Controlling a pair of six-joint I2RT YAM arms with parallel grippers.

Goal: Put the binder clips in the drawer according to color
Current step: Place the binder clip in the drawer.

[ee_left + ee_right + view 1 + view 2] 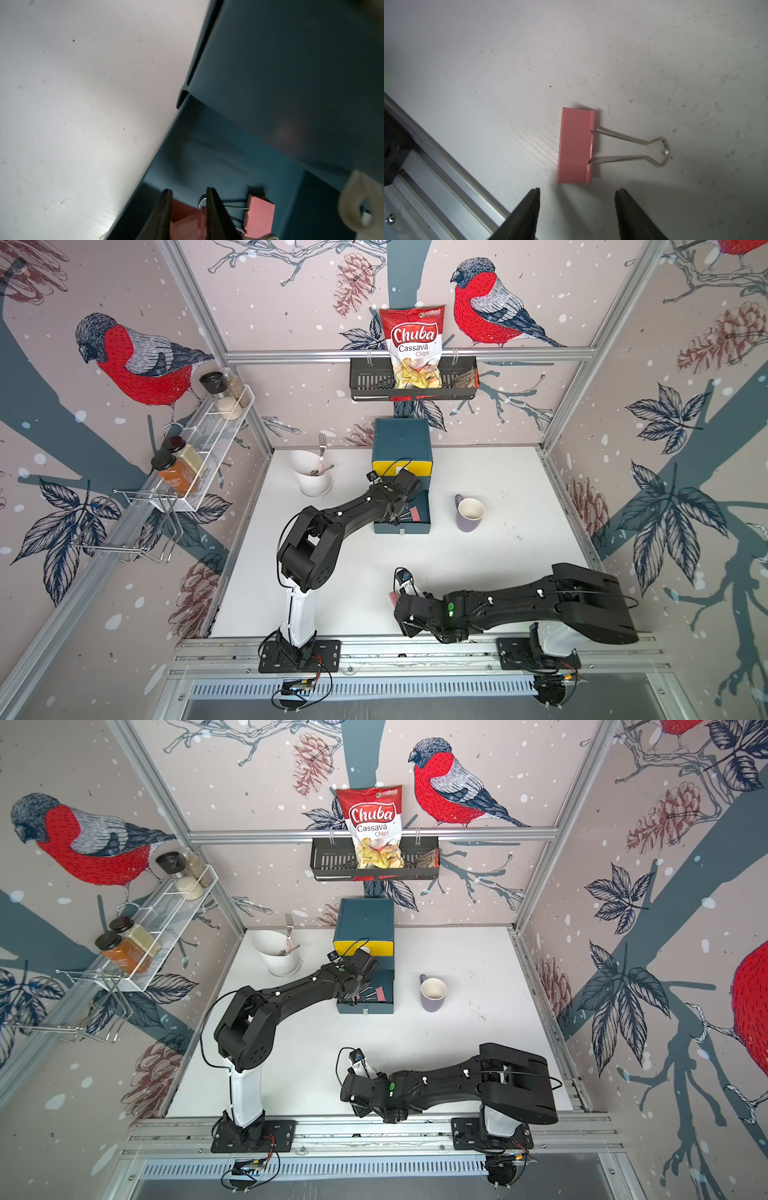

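Pink metal showed between the jaws of your left gripper (pixel 189 192): it was clamped on the first pink clip (pixel 185 216), low inside the pulled-out teal drawer (pixel 207 155) of the chest (pixel 402 439). The second pink clip (pixel 260 215) lay on the drawer floor just beside that gripper, its wire handles pointing toward the fingers. Your right gripper (pixel 578 190) hung with its jaws spread wide and nothing between them, over the white tabletop (pixel 488 62) near the aluminium rail (pixel 436 166). The third pink clip (pixel 575 145) lay flat there, just ahead of the fingertips and roughly centred on the gap, touching neither one. Its silver handles reached off to one side, across the gripper's line rather than along it.
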